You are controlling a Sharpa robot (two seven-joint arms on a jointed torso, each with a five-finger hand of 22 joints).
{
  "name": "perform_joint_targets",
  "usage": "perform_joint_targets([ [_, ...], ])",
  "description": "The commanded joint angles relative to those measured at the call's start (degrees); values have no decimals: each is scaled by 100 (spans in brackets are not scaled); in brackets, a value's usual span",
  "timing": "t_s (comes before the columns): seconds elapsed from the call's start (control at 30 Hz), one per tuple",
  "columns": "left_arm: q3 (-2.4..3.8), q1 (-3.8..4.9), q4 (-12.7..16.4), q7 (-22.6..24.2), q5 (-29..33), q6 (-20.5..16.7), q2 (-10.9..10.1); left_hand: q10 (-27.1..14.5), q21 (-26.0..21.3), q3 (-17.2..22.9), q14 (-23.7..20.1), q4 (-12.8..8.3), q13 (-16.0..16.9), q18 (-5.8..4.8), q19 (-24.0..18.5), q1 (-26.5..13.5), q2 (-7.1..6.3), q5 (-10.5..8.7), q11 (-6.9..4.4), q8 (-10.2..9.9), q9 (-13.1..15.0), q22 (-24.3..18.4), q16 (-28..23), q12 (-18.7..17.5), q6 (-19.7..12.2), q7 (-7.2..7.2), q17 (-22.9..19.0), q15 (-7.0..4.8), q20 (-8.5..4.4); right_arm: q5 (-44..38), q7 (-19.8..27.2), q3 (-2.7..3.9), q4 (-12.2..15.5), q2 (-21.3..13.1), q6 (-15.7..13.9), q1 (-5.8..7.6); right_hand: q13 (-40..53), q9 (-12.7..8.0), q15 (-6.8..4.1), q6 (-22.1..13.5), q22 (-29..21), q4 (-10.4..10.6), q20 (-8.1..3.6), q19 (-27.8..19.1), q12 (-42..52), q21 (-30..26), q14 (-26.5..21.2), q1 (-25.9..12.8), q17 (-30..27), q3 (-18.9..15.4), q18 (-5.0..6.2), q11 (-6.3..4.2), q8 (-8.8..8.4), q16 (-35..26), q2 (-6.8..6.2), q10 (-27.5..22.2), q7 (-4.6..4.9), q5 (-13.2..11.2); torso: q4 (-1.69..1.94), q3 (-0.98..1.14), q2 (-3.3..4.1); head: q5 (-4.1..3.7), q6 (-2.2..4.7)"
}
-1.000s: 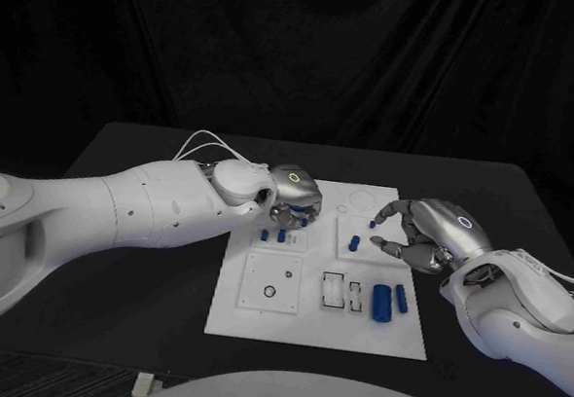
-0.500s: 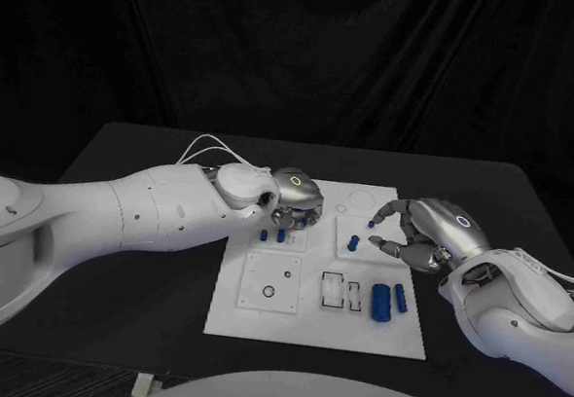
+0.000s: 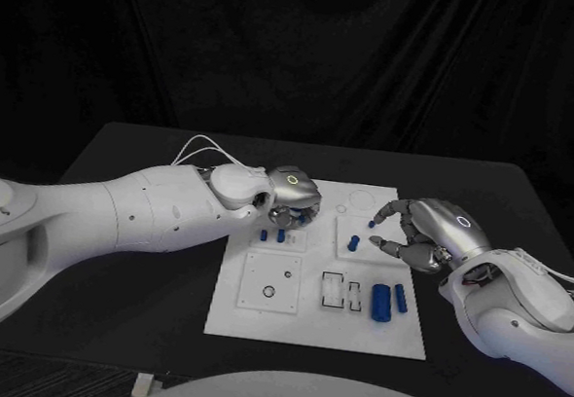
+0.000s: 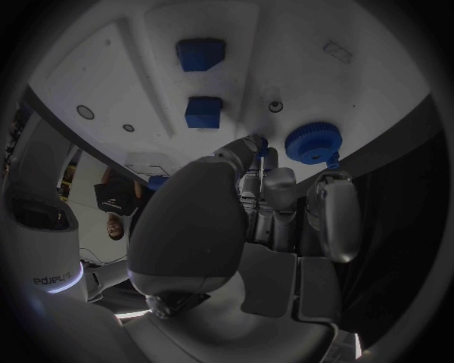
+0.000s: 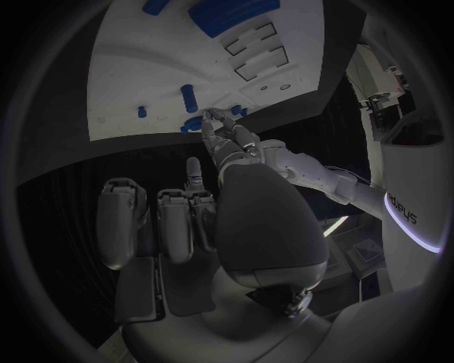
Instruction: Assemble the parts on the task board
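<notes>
The white task board (image 3: 356,327) lies mid-table. My left hand (image 3: 292,199) hovers over its far left corner, fingertips pointing down. In the left wrist view a blue gear (image 4: 312,141) lies on the board (image 4: 142,91) right beside the fingertips; whether they grip it is unclear. Two small blue blocks (image 4: 200,54) sit just on the near side of it, seen from above as blue blocks (image 3: 273,236). My right hand (image 3: 417,236) hovers over the board's right side with fingers apart and nothing in them, next to two short blue pegs (image 3: 354,244).
A large blue cylinder (image 3: 380,301) and a thinner one (image 3: 401,298) lie near the board's right side, beside rectangular slots (image 3: 336,291). A round recess (image 3: 270,292) marks the near left panel. Black table (image 3: 137,268) surrounds the board.
My left hand has barely moved. My right hand has stayed put.
</notes>
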Motion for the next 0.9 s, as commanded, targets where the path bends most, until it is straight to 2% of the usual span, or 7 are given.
perform_joint_targets([
  [0.03,6,-8,183,158,-5,-615,-115,269,28,15,58,-38,-41,-66,36,-18,52,-48,-147,9,15,1072,16,-87,62,-2,-10,-11,-17,-24,-11,3,11,-16,-44,-15,1005,-5,16,43,1189,-2,16,172,7,-3,398,75,473,29,106,14,1,-7,-1,361,-7,28,2,0,-3,-19,-1],
  [0.13,7,13,492,141,-5,-823,-355,267,-20,54,74,1,-131,-59,27,-96,16,-193,-151,-87,-13,1060,-66,-303,26,-20,-113,-14,-18,-19,-12,3,5,-25,-39,-16,1005,-5,16,43,1189,-2,16,172,7,-3,398,75,473,29,106,14,1,-7,-1,361,-7,28,2,-1,-2,-32,-1],
  [0.23,8,92,736,127,-5,-851,-550,247,-78,115,66,35,-226,-49,11,-130,-10,-263,-167,-184,-44,1046,-146,-514,-17,-42,-211,-21,-16,-13,-13,3,-2,-25,-29,-17,1005,-5,16,43,1189,-2,16,172,7,-3,398,75,473,29,106,14,1,-7,-1,361,-7,28,1,-1,-3,-29,-1],
  [0.4,7,234,1000,156,-5,-581,-808,260,-251,185,4,55,-315,-19,-58,-134,-45,-330,-180,-280,-74,1004,-250,-716,-59,-78,-327,-11,-10,-8,-14,3,-14,-13,-21,-32,990,-12,14,51,1187,-2,14,169,-2,-10,396,78,462,31,107,12,-2,-12,3,354,-9,29,5,-2,-5,3,-1],
  [0.5,7,273,1069,173,-5,-402,-920,254,-253,187,1,67,-329,-21,-60,-152,-62,-336,-179,-304,-81,1005,-243,-759,-76,-78,-312,-9,-6,-7,-11,2,-19,-3,-19,-46,990,-12,14,51,1187,-2,14,169,-2,-10,396,78,462,31,107,12,-2,-12,3,354,-9,29,7,-2,-9,-1,-1],
  [0.7,5,267,1058,178,-5,-209,-1027,216,-285,203,-16,81,-354,-16,-75,-162,-74,-346,-170,-343,-94,1000,-247,-839,-105,-79,-317,-8,-1,-6,-7,2,-32,3,-12,-74,990,-12,14,51,1187,-2,14,169,-2,-10,396,78,462,31,107,12,-2,-12,3,354,-9,29,5,0,-8,17,-1],
  [0.9,4,203,884,169,-5,-145,-1002,206,-279,206,-19,85,-359,-18,-74,-165,-76,-349,-169,-353,-97,1003,-245,-858,-113,-80,-313,-7,0,0,1,2,-54,21,-12,-98,987,-16,13,53,1185,-2,13,166,-4,-15,395,77,458,30,109,12,-4,-13,0,353,-8,29,3,2,-2,11,-1],
])
